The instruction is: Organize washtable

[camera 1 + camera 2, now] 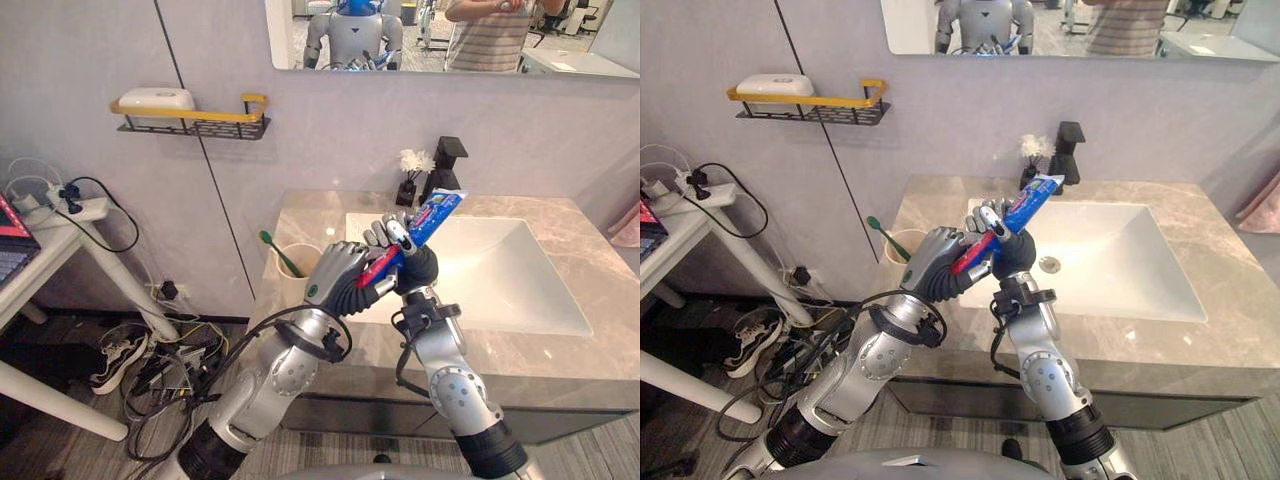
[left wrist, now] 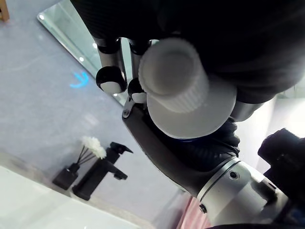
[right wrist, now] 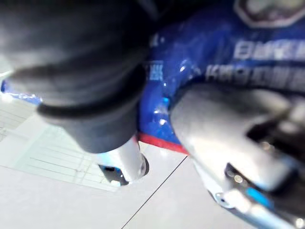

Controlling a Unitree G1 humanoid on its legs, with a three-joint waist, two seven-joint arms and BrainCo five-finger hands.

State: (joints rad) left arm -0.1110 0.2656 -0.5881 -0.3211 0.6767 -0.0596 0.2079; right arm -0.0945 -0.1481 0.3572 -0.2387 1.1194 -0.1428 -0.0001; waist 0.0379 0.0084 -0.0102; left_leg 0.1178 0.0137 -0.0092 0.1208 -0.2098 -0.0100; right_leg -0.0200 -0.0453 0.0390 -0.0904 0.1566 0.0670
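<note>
ORGANIZING THE WASHTABLE: A humanoid robot's two hands meet above the front edge of a grey-veined marble countertop (image 1: pixel 560 365). Between them they hold a blue-and-red plastic toothpaste tube (image 1: pixel 432 215) clear of the stone. The left hand (image 1: pixel 338 270) has its fingers curled round the tube's lower, red end (its own wrist view shows the white ribbed cap (image 2: pixel 174 74) close beside those fingers). The right hand (image 1: pixel 395 240) is wrapped round the blue middle, and the flat crimped end points toward one o'clock.

At nine o'clock of the hands, a round beige cup (image 1: pixel 290 280) stands on the counter with a green toothbrush (image 1: pixel 280 253) leaning in it. A white rectangular sink basin (image 1: pixel 520 270) lies at three o'clock. A black angular faucet (image 1: pixel 447 160) and a small black vase of white flowers (image 1: pixel 410 172) stand at twelve o'clock, against the wall. At ten o'clock, well apart, a yellow-railed black wire wall shelf (image 1: pixel 215 127) carries a white soap box (image 1: pixel 155 99).
</note>
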